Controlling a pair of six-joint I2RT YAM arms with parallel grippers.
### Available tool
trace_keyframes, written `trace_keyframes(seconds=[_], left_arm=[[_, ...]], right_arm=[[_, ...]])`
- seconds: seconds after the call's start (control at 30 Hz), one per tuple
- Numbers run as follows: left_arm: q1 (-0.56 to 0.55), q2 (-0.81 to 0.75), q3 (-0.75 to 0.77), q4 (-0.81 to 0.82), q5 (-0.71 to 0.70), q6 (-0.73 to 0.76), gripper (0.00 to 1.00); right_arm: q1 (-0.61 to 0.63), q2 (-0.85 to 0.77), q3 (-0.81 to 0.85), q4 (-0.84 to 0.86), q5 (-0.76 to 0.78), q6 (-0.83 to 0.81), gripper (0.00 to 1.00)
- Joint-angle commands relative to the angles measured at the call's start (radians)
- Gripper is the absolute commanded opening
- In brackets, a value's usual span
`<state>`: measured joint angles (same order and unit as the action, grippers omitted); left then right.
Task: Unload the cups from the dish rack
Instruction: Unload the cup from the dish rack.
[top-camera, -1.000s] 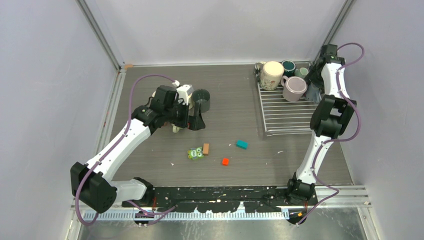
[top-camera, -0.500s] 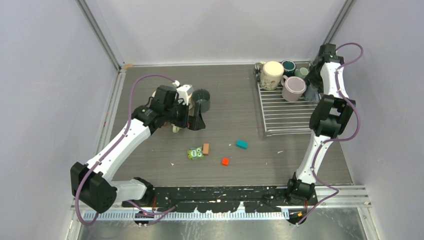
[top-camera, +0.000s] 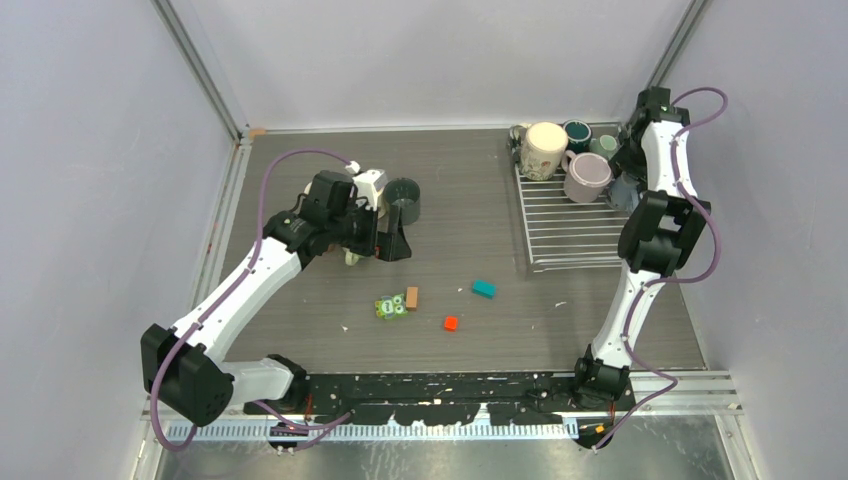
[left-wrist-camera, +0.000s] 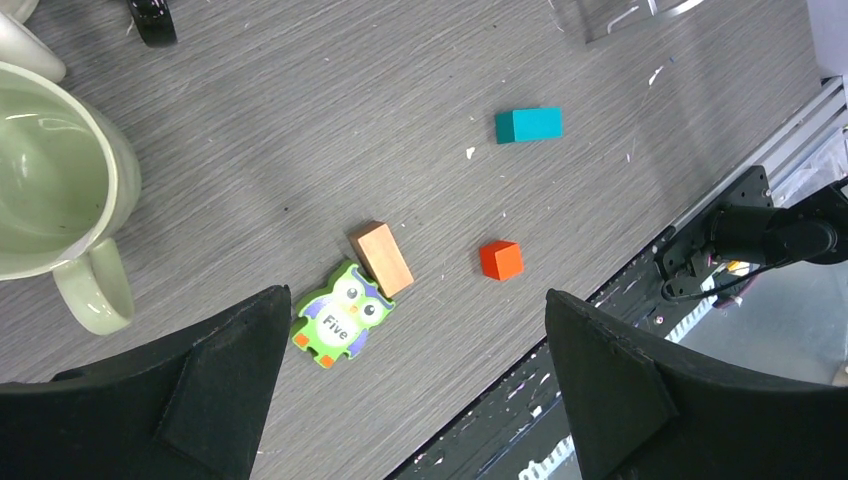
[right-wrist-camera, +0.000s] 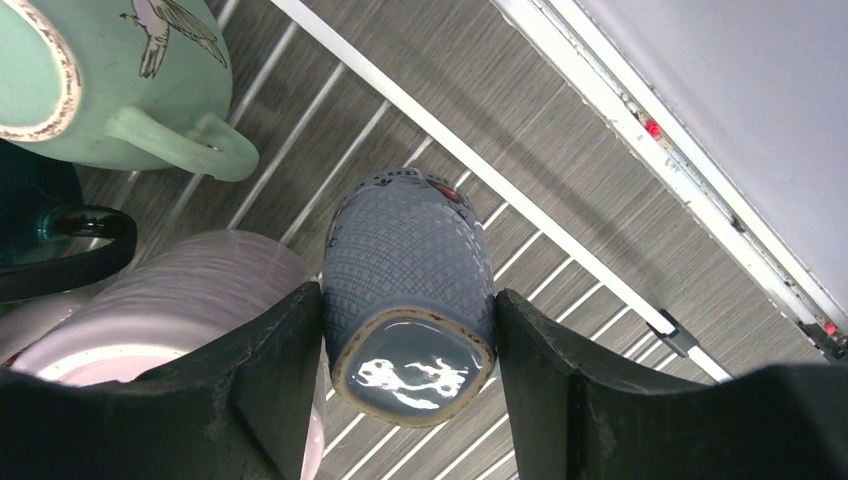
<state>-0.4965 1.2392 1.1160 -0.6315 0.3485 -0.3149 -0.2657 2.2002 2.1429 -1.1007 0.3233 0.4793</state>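
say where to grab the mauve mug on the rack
Mauve mug: probably its handle, from above, one finger on each side. It stands mouth-down, handle toward the cream mug, the blue-grey cup in the right tool crowding its right, bare dish rack in front.

— How's the light?
— Even, soft, from overhead; shadows faint.
— Any glare?
— A white gleam on the glazed base of the blue-grey cup (right-wrist-camera: 408, 290). My fingers (right-wrist-camera: 265, 400) loom dark and soft-edged near both wrist lenses.

Eight mugs (top-camera: 543, 150) (top-camera: 577, 131) (top-camera: 603, 145) (top-camera: 588, 177) (right-wrist-camera: 405, 260) (top-camera: 403, 200) (top-camera: 371, 186) (left-wrist-camera: 45, 190), four toys (top-camera: 484, 289) (top-camera: 450, 323) (top-camera: 412, 297) (top-camera: 388, 308), one rack (top-camera: 575, 235)
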Motion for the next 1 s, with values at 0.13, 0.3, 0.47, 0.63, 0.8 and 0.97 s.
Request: trace_keyframes(seconds=[0.13, 0.3, 0.47, 0.63, 0.8, 0.97], left_arm=[[-0.004, -0.017, -0.001, 0.047, 0.05, -0.013, 1.0], [-0.004, -0.012, -0.003, 0.058, 0.081, -0.029, 1.0], [-0.004, -0.005, -0.006, 0.087, 0.138, -0.065, 1.0], [-0.004, 0.004, -0.014, 0.135, 0.188, -0.131, 1.0], [-0.004, 0.016, -0.019, 0.217, 0.193, -0.245, 1.0], [-0.018, 0.06, -0.046, 0.427, 0.212, -0.425, 1.0]], right_arm=[[-0.008, -0.145, -0.063, -0.016, -0.01, 0.061, 0.21], [-0.008, -0.234, -0.181, 0.012, -0.027, 0.083, 0.21], [-0.005, -0.306, -0.273, 0.03, -0.073, 0.103, 0.2], [0.022, -0.385, -0.348, 0.044, -0.117, 0.123, 0.2], [0.065, -0.457, -0.391, 0.048, -0.168, 0.148, 0.2], [0.148, -0.493, -0.379, 0.026, -0.194, 0.167, 0.2]])
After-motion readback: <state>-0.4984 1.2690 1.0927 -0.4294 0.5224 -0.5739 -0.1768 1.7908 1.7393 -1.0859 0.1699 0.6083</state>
